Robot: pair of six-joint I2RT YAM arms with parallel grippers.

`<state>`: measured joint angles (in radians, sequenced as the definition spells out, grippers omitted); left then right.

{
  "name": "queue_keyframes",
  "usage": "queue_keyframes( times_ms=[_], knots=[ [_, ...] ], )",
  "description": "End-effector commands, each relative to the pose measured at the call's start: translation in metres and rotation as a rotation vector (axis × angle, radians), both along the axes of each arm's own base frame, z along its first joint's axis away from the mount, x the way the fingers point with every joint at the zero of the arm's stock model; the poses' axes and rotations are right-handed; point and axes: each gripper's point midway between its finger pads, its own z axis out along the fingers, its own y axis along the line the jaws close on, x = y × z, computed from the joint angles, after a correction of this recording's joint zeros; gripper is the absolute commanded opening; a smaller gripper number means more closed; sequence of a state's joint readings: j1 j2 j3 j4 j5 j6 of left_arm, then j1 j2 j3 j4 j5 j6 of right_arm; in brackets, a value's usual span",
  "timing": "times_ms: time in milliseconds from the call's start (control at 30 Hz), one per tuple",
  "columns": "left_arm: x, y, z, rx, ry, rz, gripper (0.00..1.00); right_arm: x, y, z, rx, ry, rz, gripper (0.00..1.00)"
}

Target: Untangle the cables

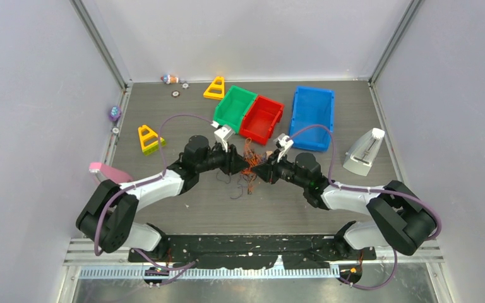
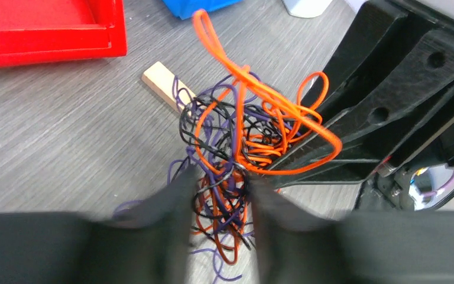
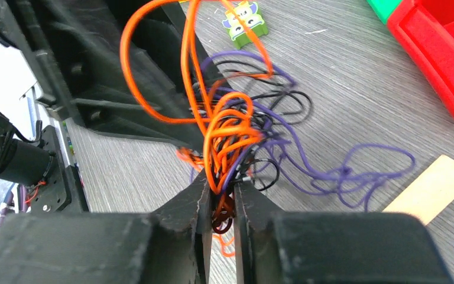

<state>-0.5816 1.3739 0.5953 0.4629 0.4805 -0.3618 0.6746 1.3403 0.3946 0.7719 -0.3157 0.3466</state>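
Above the grey table (image 1: 278, 214), just in front of the red bin (image 1: 262, 117), the cables (image 1: 248, 167) are held up between my grippers: a loose clump of hair-thin orange, purple and black strands, with the orange loops standing tallest. Its long axis runs far to near, crosswise to my wrists. My right gripper (image 3: 220, 189) pinches narrowly on orange and black strands. My left gripper (image 2: 219, 189) straddles the clump's lower part, its fingers blurred, and I cannot tell whether it is clamped. A small green block (image 3: 245, 22) bears a printed cartoon face.
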Motion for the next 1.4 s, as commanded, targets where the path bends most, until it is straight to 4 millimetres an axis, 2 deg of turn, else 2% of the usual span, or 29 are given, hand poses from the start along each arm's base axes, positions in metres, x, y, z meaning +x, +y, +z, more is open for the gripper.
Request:
queue_keyframes(
  times_ms=[0,33,67,133,267,300,367,500,567,600,633,733,900,1033,1133,1200,1267,1300,1333,1367],
  knots=[
    [0.002,-0.009,0.005,0.012,0.004,-0.048,0.11,0.000,0.013,0.037,0.094,-0.102,0.057,0.35],
    [0.002,-0.008,0.006,0.007,-0.003,-0.047,0.00,0.001,0.012,0.037,0.094,-0.104,0.051,0.41],
    [0.000,-0.009,0.007,0.001,-0.011,-0.052,0.00,0.001,0.011,0.038,0.095,-0.106,0.046,0.48],
    [-0.001,-0.008,0.010,-0.010,-0.023,-0.058,0.00,0.002,0.010,0.038,0.094,-0.109,0.036,0.52],
    [-0.005,-0.008,0.012,-0.019,-0.033,-0.070,0.00,0.006,0.006,0.036,0.085,-0.103,-0.001,0.54],
    [-0.005,-0.009,0.012,-0.021,-0.035,-0.074,0.00,0.007,0.005,0.036,0.084,-0.104,-0.008,0.51],
    [-0.005,-0.009,0.012,-0.021,-0.035,-0.075,0.00,0.009,0.003,0.037,0.083,-0.107,-0.026,0.31],
    [-0.003,-0.007,0.009,-0.004,-0.030,-0.057,0.00,0.014,-0.005,0.039,0.080,-0.112,-0.077,0.20],
    [0.002,-0.001,0.007,0.016,-0.035,-0.019,0.00,0.019,-0.013,0.039,0.074,-0.118,-0.134,0.08],
    [0.004,0.002,0.006,0.026,-0.039,0.002,0.00,0.020,-0.017,0.035,0.063,-0.109,-0.157,0.07],
    [0.008,0.007,0.004,0.041,-0.044,0.040,0.00,0.026,-0.023,0.038,0.062,-0.117,-0.207,0.06],
    [0.023,0.032,-0.001,0.083,-0.043,0.194,0.00,0.039,-0.048,0.028,0.013,-0.093,-0.363,0.06],
    [0.043,0.089,-0.014,0.122,-0.008,0.466,0.00,0.061,-0.119,0.007,-0.084,-0.009,-0.780,0.05],
    [0.052,0.142,-0.025,0.206,0.021,0.727,0.00,0.059,-0.165,0.005,-0.068,0.014,-1.034,0.05],
    [0.049,0.169,-0.025,0.227,0.009,0.856,0.00,0.054,-0.194,0.004,-0.038,0.014,-1.190,0.05],
    [0.048,0.184,-0.023,0.231,-0.003,0.935,0.00,0.051,-0.206,0.002,-0.023,0.026,-1.258,0.05],
    [0.046,0.187,-0.020,0.218,-0.016,0.949,0.00,0.050,-0.205,0.001,-0.032,0.031,-1.251,0.05],
    [0.046,0.185,-0.018,0.212,-0.021,0.938,0.00,0.052,-0.200,0.004,-0.030,0.020,-1.221,0.05],
    [0.046,0.180,-0.017,0.205,-0.024,0.913,0.00,0.054,-0.184,0.003,-0.064,0.010,-1.116,0.05],
    [0.047,0.173,-0.016,0.191,-0.030,0.874,0.00,0.057,-0.172,0.011,-0.035,-0.013,-1.050,0.05]
  ],
)
